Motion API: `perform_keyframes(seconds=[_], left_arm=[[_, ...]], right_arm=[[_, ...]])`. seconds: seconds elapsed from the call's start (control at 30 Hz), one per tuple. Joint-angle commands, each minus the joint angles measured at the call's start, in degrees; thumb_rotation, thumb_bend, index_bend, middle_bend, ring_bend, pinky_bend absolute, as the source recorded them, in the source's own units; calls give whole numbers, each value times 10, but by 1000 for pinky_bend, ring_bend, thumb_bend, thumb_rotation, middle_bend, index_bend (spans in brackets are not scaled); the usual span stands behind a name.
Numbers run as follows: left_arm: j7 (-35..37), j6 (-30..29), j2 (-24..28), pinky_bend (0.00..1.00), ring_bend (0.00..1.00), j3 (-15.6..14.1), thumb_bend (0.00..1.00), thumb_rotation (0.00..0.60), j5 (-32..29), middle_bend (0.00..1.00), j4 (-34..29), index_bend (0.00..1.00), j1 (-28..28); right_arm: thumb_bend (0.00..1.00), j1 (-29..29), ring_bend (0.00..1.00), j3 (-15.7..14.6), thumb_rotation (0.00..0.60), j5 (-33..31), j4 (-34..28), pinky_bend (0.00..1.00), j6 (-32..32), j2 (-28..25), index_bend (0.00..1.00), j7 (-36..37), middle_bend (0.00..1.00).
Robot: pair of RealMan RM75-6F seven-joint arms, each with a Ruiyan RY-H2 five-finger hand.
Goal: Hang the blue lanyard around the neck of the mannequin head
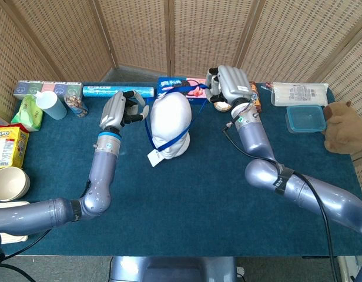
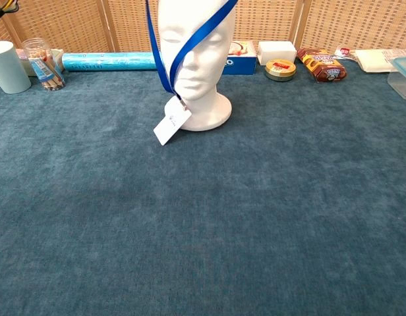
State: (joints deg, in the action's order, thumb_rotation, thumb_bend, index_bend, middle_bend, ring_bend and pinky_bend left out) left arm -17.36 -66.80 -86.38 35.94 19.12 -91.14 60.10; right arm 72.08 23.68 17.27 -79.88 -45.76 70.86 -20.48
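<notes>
The white mannequin head (image 1: pixel 171 122) stands upright at the back middle of the blue table; the chest view shows its face (image 2: pixel 198 62). The blue lanyard (image 1: pixel 176 137) loops across the front of the face, slanting from the forehead down to the chin (image 2: pixel 190 45). Its white badge (image 2: pixel 171 121) hangs by the base. My left hand (image 1: pixel 118 109) holds the strap just left of the head. My right hand (image 1: pixel 229 86) holds the other side behind and to the right of the head. Neither hand shows in the chest view.
Along the back edge lie a blue roll (image 1: pixel 118 91), a blue box (image 1: pixel 180 87), a round tin (image 2: pixel 280 68), a snack pack (image 2: pixel 320 65) and a white packet (image 1: pixel 298 93). A blue-lidded container (image 1: pixel 305 118) and teddy bear (image 1: pixel 341 126) are at right; a pale blue cup, yellow box (image 1: pixel 8 147) and bowl (image 1: pixel 9 183) at left.
</notes>
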Motion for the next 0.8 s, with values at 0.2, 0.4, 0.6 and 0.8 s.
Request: perform_keyframes(seconds=[0.2,0.4,0.6,0.8], left_arm=[[1,4,14,206,31,-5,171,463,9,113,-7,62,-8],[9,3,21,188,19,-4,155,435,14,99,-11,56,-15],[13,10,56,188,19,-24,157,432,31,101,-41,56,-49],[2,18,113,188,20,-72,162,433,70,101,-81,57,-96]], right_arm=[[342,-2,318,-4,435,-8,-2,387,44,-20,204,9,295],[322,-10,290,-3,426,3,-13,363,42,-31,193,25,266],[310,-45,290,8,427,37,-50,363,19,-51,196,71,274],[303,-94,296,7,429,96,-104,366,-17,-75,214,109,291]])
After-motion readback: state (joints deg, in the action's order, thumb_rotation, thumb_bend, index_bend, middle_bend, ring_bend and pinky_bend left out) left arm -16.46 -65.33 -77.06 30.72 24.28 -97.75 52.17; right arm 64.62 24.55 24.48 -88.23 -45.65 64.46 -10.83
